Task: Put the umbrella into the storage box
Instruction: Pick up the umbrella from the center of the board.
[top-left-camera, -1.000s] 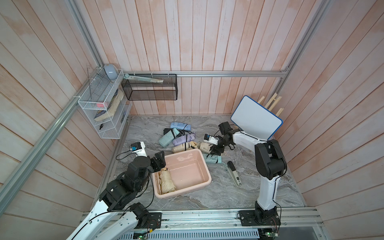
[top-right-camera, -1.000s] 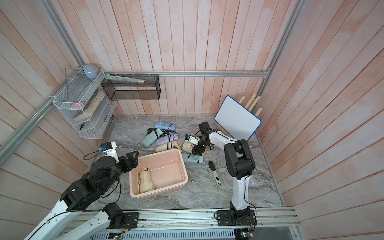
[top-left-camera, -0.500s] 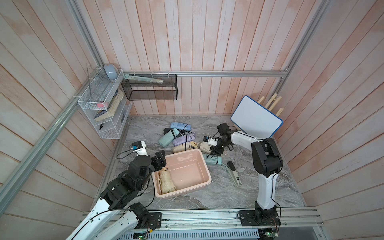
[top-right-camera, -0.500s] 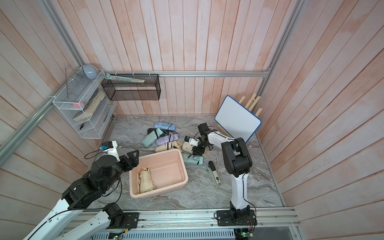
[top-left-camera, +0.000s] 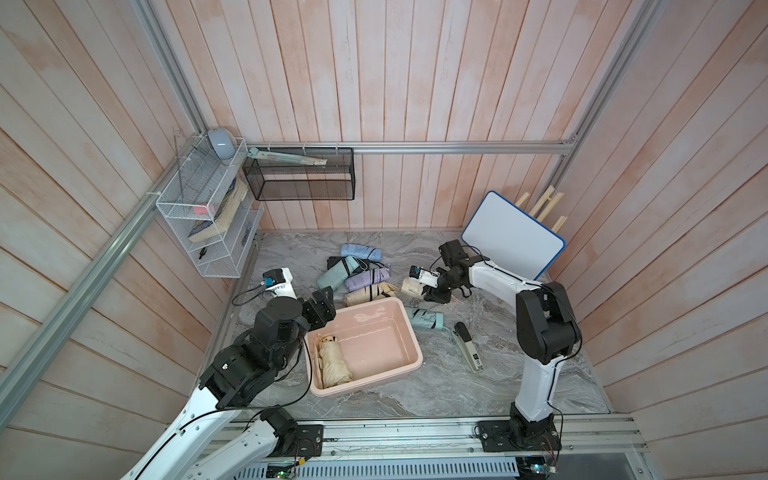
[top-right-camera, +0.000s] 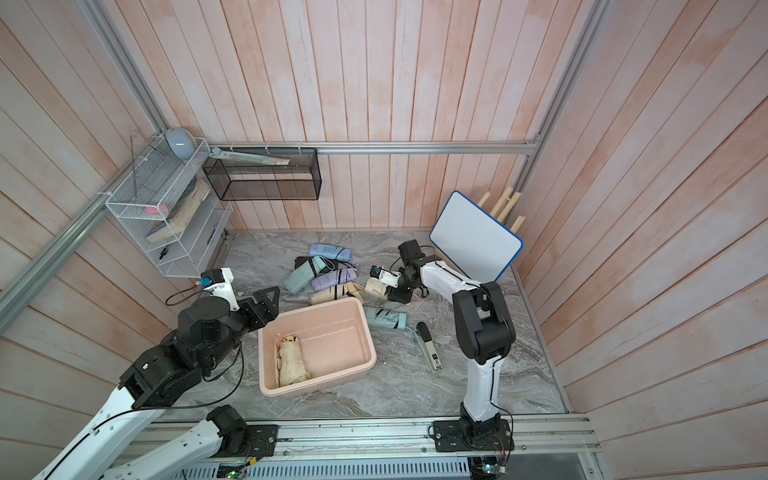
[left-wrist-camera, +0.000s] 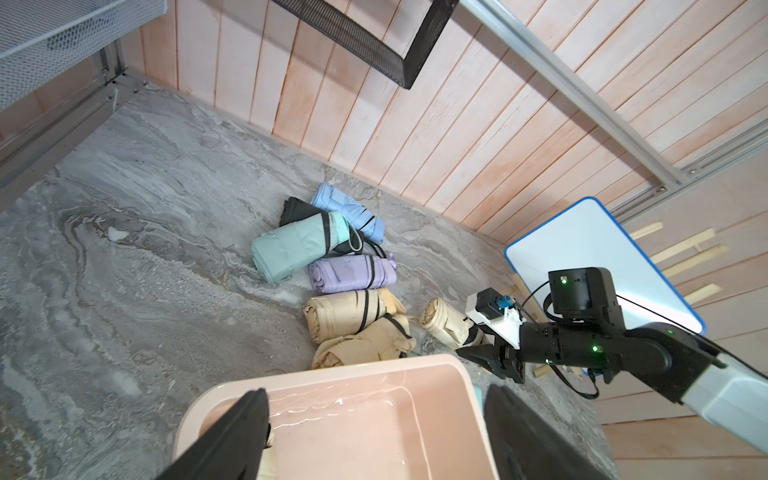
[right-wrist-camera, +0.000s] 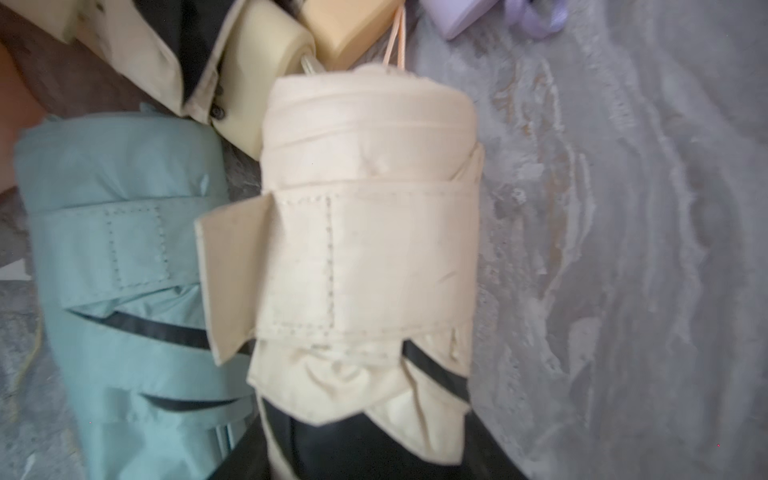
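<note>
On the grey marbled worktop (top-left-camera: 436, 386), the pale pink storage box (top-left-camera: 365, 380), open side up. Inside, along its left wall, one cream umbrella (top-left-camera: 332, 361), folded. Beyond the far rim, a loose cluster: blue umbrella (top-left-camera: 360, 252), mint umbrella (top-left-camera: 338, 274), lilac umbrella (top-left-camera: 368, 278). Just beside the box's far right corner, a teal umbrella (top-left-camera: 424, 320). Left hand (top-left-camera: 326, 305) above the box's far left corner, fingers spread wide, nothing between them. Right hand (top-left-camera: 426, 291) low at a strapped beige umbrella (top-left-camera: 411, 286) lying outside the box, near the far right corner. Impossible to tell whether pinching it or merely around it. In the right wrist view, beige fabric (right-wrist-camera: 365, 249) filling the frame, teal one just beside.
</note>
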